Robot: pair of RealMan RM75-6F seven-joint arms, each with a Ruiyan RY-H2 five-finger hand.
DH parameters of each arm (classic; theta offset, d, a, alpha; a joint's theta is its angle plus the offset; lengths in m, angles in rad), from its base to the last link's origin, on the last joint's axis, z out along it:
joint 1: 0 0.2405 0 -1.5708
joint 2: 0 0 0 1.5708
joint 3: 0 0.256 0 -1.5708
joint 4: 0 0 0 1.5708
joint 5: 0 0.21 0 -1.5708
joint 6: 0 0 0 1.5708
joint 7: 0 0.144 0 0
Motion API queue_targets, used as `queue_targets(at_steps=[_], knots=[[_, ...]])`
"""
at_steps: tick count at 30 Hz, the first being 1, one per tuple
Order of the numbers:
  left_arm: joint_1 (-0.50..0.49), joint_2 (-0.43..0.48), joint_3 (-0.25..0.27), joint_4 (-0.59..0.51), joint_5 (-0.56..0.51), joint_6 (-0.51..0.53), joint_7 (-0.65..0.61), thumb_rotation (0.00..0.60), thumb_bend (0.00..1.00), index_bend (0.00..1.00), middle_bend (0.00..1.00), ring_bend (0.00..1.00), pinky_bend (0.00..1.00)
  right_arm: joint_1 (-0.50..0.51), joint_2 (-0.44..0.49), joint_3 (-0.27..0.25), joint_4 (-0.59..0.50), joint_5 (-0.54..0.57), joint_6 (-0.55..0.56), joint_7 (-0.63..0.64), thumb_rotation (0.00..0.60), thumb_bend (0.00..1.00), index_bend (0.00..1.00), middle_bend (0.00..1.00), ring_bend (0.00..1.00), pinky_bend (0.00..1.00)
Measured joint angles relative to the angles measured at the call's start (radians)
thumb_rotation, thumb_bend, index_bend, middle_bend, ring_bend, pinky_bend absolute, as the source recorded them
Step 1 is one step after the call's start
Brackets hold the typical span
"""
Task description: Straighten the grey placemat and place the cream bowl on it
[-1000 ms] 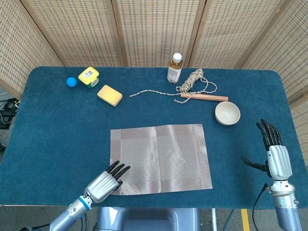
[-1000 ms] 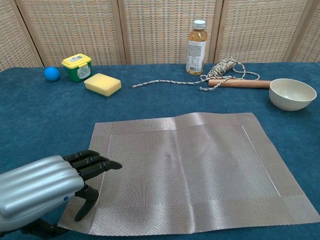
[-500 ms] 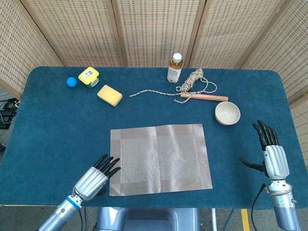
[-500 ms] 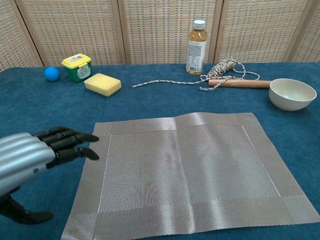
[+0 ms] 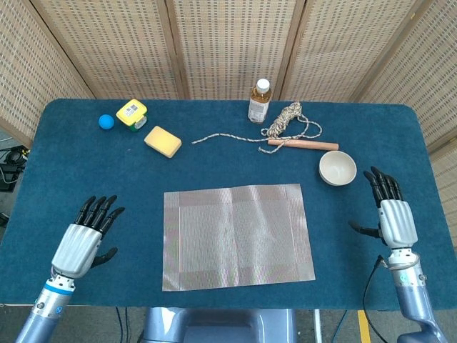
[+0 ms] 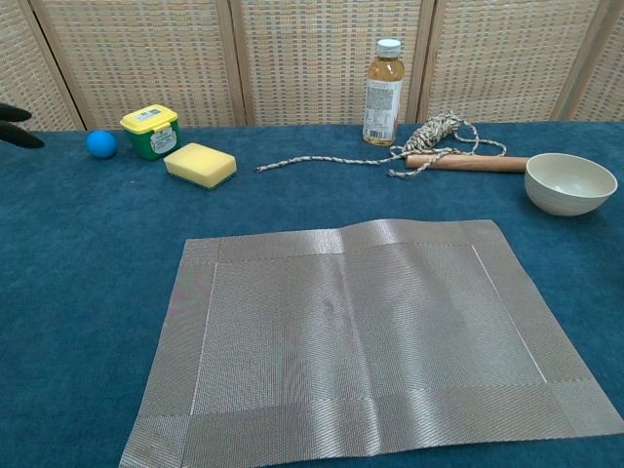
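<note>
The grey placemat (image 5: 238, 236) is laid flat and roughly square at lower centre, so straightening is judged done. The cream bowl (image 5: 337, 168) is seen off it, centre right, not yet placed. Left hand (image 5: 82, 241) and right hand (image 5: 392, 217) are empty, fingers spread. In the chest view only left fingertips (image 6: 15, 127) are shown; a slight ridge at the mat's far edge is visible.
</note>
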Motion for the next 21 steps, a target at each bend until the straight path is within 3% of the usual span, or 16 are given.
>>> queue_targets(at_steps=[11, 21], knots=[[0.024, 0.063, -0.066, 0.013, -0.057, 0.013, -0.129, 0.600, 0.18, 0.13, 0.00, 0.00, 0.00, 0.174, -0.088, 0.082, 0.092, 0.238, -0.233, -0.272, 0.600, 0.24, 0.01, 0.00, 0.00, 0.00], [0.025, 0.071, -0.090, 0.027, -0.084, -0.020, -0.160, 0.600, 0.18, 0.13, 0.00, 0.00, 0.00, 0.259, -0.174, 0.112, 0.254, 0.352, -0.316, -0.377, 0.600, 0.24, 0.36, 0.00, 0.00, 0.00]])
